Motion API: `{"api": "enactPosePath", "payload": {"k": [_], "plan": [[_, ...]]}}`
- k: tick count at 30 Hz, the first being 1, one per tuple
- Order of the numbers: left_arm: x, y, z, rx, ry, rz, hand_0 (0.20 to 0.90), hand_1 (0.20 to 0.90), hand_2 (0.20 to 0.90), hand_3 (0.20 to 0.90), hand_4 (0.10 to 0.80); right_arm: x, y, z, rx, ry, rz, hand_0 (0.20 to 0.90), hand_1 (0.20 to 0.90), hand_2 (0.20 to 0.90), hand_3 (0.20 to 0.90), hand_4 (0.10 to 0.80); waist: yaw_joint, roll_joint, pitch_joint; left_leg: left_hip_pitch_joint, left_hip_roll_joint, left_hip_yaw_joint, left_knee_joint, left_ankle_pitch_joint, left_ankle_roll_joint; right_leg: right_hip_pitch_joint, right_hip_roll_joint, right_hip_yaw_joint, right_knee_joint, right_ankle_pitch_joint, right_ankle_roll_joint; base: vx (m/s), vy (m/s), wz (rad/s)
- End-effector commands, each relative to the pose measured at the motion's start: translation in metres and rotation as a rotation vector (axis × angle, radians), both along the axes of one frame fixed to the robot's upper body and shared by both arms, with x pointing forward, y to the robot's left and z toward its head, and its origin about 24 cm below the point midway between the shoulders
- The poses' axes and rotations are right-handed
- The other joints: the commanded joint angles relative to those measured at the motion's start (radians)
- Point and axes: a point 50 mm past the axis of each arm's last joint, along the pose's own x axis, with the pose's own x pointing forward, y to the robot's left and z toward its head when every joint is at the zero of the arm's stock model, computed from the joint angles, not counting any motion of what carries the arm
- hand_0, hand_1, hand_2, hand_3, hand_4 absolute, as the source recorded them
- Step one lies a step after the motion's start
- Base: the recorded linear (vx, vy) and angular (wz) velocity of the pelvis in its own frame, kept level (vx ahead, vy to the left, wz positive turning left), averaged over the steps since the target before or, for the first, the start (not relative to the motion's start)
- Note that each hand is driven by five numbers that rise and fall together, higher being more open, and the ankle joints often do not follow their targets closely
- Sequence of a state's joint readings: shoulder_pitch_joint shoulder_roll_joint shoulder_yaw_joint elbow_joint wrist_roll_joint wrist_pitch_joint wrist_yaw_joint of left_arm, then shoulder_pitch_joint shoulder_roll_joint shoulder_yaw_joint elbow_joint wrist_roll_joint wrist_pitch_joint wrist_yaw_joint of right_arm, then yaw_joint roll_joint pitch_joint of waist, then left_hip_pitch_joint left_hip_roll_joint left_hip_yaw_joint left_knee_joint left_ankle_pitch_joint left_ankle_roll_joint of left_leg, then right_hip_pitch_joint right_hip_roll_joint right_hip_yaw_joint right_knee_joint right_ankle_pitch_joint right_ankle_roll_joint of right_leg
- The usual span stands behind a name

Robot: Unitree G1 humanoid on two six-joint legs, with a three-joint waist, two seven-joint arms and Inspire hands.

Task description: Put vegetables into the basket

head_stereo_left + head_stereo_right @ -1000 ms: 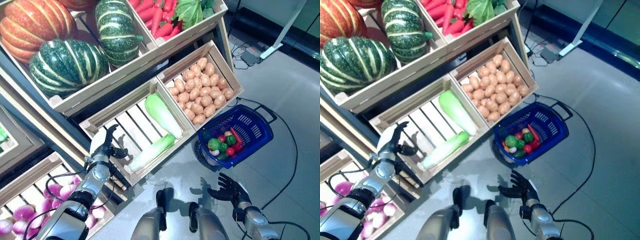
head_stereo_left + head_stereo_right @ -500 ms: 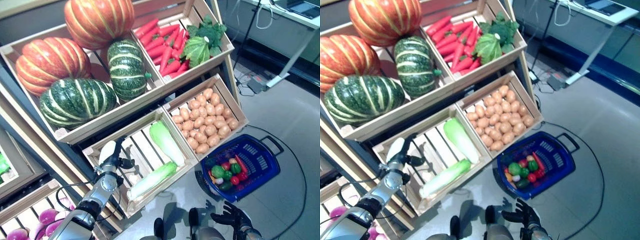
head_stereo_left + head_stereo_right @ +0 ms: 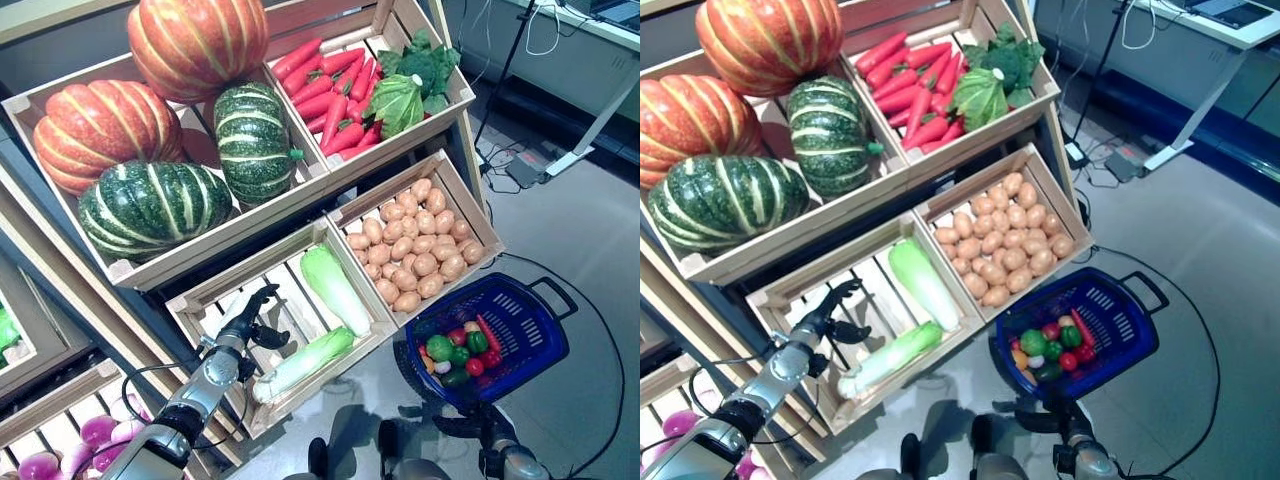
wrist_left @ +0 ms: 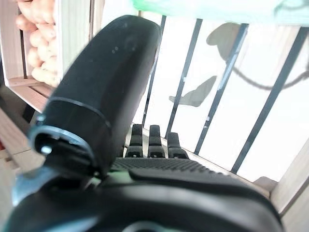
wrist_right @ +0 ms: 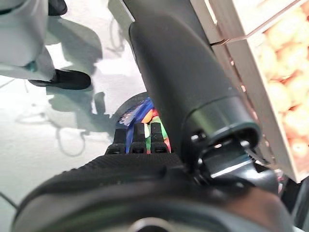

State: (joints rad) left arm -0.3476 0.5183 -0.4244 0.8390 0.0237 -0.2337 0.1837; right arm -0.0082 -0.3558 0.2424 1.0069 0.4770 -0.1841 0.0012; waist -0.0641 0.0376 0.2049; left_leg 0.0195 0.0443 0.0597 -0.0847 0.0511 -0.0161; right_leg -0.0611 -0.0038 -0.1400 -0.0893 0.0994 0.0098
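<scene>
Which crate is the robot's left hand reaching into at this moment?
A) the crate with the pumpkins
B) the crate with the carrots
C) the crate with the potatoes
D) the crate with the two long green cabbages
D: the left hand is open over the slatted crate that holds the two long green cabbages, near the lower cabbage.

Two orange pumpkins [image 3: 198,42], two green striped squashes [image 3: 152,206], two pale cabbages [image 3: 334,290] at six o'clock, one blue basket [image 3: 527,334] at four o'clock, potatoes [image 3: 412,257] too many to count
</scene>
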Motion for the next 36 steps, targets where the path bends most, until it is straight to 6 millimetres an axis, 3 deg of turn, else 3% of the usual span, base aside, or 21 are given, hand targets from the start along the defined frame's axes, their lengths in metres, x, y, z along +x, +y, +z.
{"api": "enactPosePath", "payload": {"k": [1, 12, 19, 26, 32, 36], "plan": [[0.026, 0.02, 0.045, 0.026, -0.177, 0.025, 0.9, 0.9, 0.9, 0.9, 0.8, 0.022, -0.007, 0.017, -0.061, -0.11, 0.05, 0.9, 0.9, 0.9, 0.9, 0.8, 0.009, -0.021, 0.015, -0.082, -0.09, 0.028, 0.144, -0.104, 0.069, 0.008, -0.019, 0.01, 0.133, -0.139, -0.006, -0.049, 0.04, 0.01], [0.053, 0.027, 0.081, 0.071, -0.201, 0.024, 0.9, 0.9, 0.9, 0.9, 0.8, 0.074, 0.0, 0.05, -0.074, -0.284, 0.092, 0.9, 0.9, 0.9, 0.9, 0.8, 0.019, -0.034, 0.188, -0.303, -0.087, 0.037, 0.412, -0.154, 0.088, -0.215, -0.042, 0.0, 0.42, -0.212, -0.03, -0.153, 0.012, 0.05], [0.054, 0.022, 0.079, 0.049, -0.126, -0.036, 0.9, 0.9, 0.9, 0.9, 0.8, 0.084, 0.001, 0.056, -0.088, -0.298, 0.104, 0.9, 0.9, 0.9, 0.9, 0.8, 0.027, -0.032, 0.228, -0.332, -0.088, 0.032, 0.445, -0.162, 0.094, -0.25, -0.052, 0.005, 0.468, -0.223, -0.026, -0.063, -0.013, 0.09], [0.054, 0.017, 0.078, 0.056, -0.122, -0.053, 0.9, 0.9, 0.9, 0.9, 0.8, 0.096, 0.001, 0.065, -0.096, -0.343, 0.12, 0.9, 0.9, 0.9, 0.9, 0.8, 0.033, -0.023, 0.247, -0.344, -0.089, 0.027, 0.437, -0.149, 0.083, -0.251, -0.053, -0.008, 0.448, -0.217, -0.027, -0.05, -0.011, 0.02], [0.064, 0.019, 0.096, 0.154, -0.201, -0.022, 0.9, 0.9, 0.9, 0.9, 0.8, 0.118, 0.001, 0.086, -0.104, -0.432, 0.105, 0.9, 0.9, 0.9, 0.9, 0.8, 0.033, -0.035, 0.272, -0.44, -0.086, 0.039, 0.526, -0.171, 0.089, -0.351, -0.058, -0.014, 0.544, -0.238, -0.036, -0.123, 0.001, 0.02], [0.075, 0.02, 0.117, 0.224, -0.271, 0.008, 0.9, 0.9, 0.9, 0.9, 0.8, 0.134, -0.003, 0.107, -0.105, -0.512, 0.077, 0.9, 0.9, 0.9, 0.9, 0.8, 0.026, -0.041, 0.296, -0.55, -0.087, 0.048, 0.671, -0.234, 0.108, -0.463, -0.062, -0.009, 0.693, -0.285, -0.047, -0.153, 0.024, 0.04]]}}
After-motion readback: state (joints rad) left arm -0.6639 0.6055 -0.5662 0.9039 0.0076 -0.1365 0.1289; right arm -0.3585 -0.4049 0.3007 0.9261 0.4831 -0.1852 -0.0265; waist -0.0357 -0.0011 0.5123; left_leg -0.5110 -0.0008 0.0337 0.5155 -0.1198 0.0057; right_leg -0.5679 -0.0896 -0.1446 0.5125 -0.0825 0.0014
